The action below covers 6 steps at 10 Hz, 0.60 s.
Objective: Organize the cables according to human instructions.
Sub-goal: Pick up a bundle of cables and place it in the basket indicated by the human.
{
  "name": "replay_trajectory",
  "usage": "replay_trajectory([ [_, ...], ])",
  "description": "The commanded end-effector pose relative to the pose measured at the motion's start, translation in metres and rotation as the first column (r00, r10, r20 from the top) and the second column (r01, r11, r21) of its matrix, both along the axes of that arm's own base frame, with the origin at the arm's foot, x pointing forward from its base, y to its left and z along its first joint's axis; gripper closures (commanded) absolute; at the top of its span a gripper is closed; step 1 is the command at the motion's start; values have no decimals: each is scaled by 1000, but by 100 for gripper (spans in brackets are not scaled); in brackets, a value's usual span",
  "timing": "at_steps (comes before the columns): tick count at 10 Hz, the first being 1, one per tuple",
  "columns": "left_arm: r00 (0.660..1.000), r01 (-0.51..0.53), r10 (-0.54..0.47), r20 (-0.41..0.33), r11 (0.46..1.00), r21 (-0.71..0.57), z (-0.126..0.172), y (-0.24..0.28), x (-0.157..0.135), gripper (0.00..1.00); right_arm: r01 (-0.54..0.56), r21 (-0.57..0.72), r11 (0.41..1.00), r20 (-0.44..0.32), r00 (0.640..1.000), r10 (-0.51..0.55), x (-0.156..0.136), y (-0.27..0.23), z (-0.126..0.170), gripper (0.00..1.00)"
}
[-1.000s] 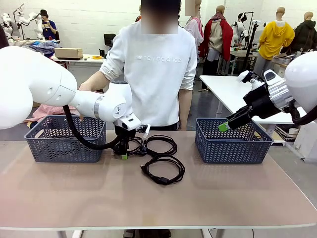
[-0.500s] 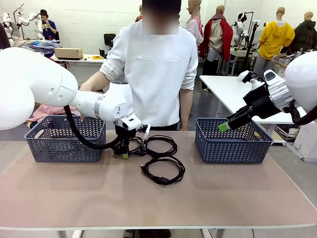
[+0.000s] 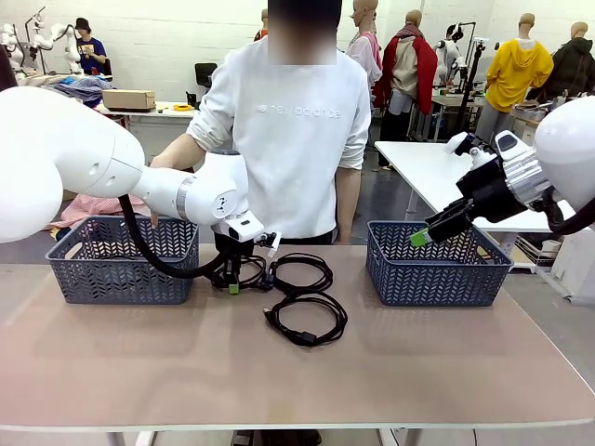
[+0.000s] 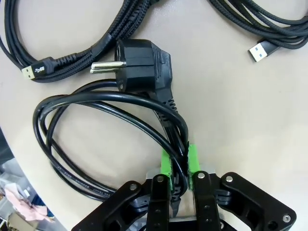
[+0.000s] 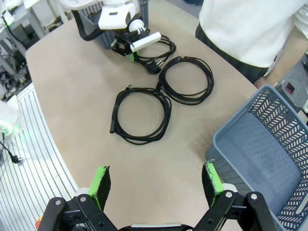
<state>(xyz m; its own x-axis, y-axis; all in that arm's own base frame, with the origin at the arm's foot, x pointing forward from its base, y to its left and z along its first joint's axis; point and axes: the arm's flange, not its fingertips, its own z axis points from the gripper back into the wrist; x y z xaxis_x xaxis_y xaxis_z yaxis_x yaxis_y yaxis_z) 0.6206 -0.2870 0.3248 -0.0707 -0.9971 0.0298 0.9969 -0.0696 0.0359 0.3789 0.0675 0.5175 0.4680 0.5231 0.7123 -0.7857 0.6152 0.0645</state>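
A tan surface (image 3: 139, 372) stands in a large workroom, with other white tables behind it. A person (image 3: 293, 139) in a white sweatshirt stands at its far edge. A grey left basket (image 3: 121, 269) sits near the far left corner and a matching right basket (image 3: 437, 274) towards the far right. The cables (image 3: 307, 321), black coils, lie between the baskets near the middle of the far edge, one of them closer to the centre.

The left arm reaches in from the left with its wrist pointing down. The left claw (image 3: 232, 286) is at the surface just right of the left basket, its green pads pressed together on strands of a power cord (image 4: 169, 109). The cord's round-pin plug (image 4: 142, 60) lies just beyond. The right arm hangs above the right basket's near left corner, and the right claw (image 5: 157, 180) has its fingers wide apart with nothing between them.

Compared with a second ago, the left claw has closed on the cord. The coils, baskets and right arm look unchanged.
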Motion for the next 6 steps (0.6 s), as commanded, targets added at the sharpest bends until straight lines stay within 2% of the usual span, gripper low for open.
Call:
replay_trajectory([
  [1, 1000, 18, -19, 8, 1000, 23, 17, 10, -5, 100, -17, 19, 1000, 9, 1000, 17, 2, -1, -1, 0],
  [2, 1000, 6, -6, 23, 1000, 11, 27, 12, -7, 100, -17, 19, 1000, 9, 1000, 17, 2, -1, -1, 0],
  [3, 999, 2, -2, 41, 1000, 0, 42, 12, -7, 91, -17, 19, 1000, 9, 1000, 17, 2, -1, -1, 0],
  [6, 992, -22, 27, 122, 999, -38, 103, 13, -16, 91, -17, 19, 1000, 9, 1000, 17, 2, -1, -1, 0],
])
